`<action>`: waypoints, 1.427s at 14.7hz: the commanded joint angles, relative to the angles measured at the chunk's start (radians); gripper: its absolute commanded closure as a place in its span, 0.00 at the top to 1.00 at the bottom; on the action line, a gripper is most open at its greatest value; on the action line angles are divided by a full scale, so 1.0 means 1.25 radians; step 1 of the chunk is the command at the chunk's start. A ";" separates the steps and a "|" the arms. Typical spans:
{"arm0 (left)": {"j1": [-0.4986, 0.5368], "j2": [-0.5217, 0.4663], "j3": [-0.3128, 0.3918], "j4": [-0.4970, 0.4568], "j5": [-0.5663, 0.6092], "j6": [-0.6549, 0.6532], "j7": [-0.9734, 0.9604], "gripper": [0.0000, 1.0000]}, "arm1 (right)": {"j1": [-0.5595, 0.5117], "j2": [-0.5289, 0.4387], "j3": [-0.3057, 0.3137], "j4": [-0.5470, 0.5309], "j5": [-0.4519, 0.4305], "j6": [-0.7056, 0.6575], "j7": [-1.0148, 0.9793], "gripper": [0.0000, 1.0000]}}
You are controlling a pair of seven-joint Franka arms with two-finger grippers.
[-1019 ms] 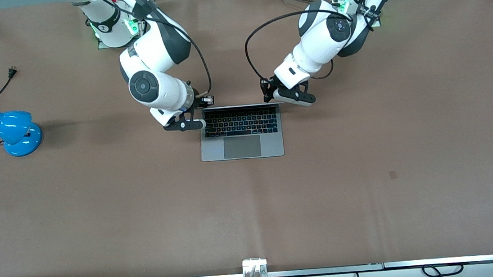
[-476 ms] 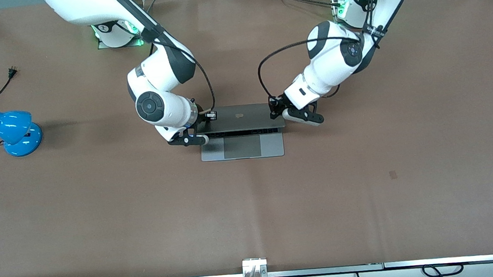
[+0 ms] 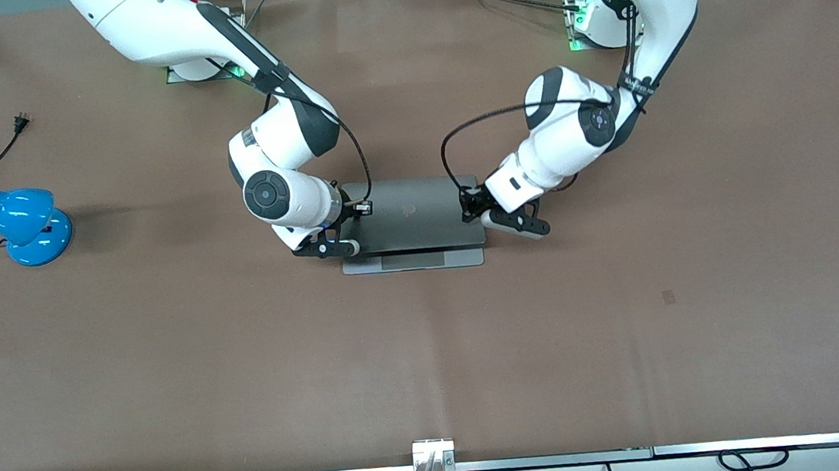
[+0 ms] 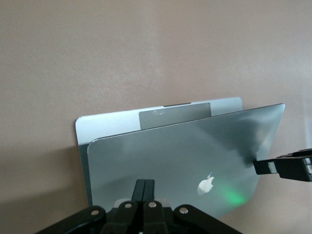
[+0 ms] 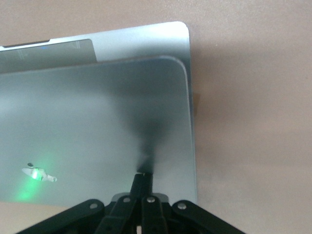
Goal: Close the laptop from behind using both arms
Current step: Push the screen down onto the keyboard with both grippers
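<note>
Both grippers are pressed, fingers shut, against the laptop [image 3: 417,212] lid: left gripper [image 3: 472,209], right gripper [image 3: 353,213]. Lid is tilted low; trackpad strip is exposed.

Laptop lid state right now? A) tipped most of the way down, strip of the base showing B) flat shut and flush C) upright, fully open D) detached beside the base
A: the laptop lid leans low over its base, with a strip of trackpad and palm rest showing past its edge, while the shut left gripper and shut right gripper press on the lid's back.
</note>
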 commanded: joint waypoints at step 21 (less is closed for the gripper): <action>-0.010 0.191 0.025 0.103 0.088 0.021 0.014 0.01 | -0.010 0.094 -0.005 0.081 -0.055 0.067 -0.002 0.00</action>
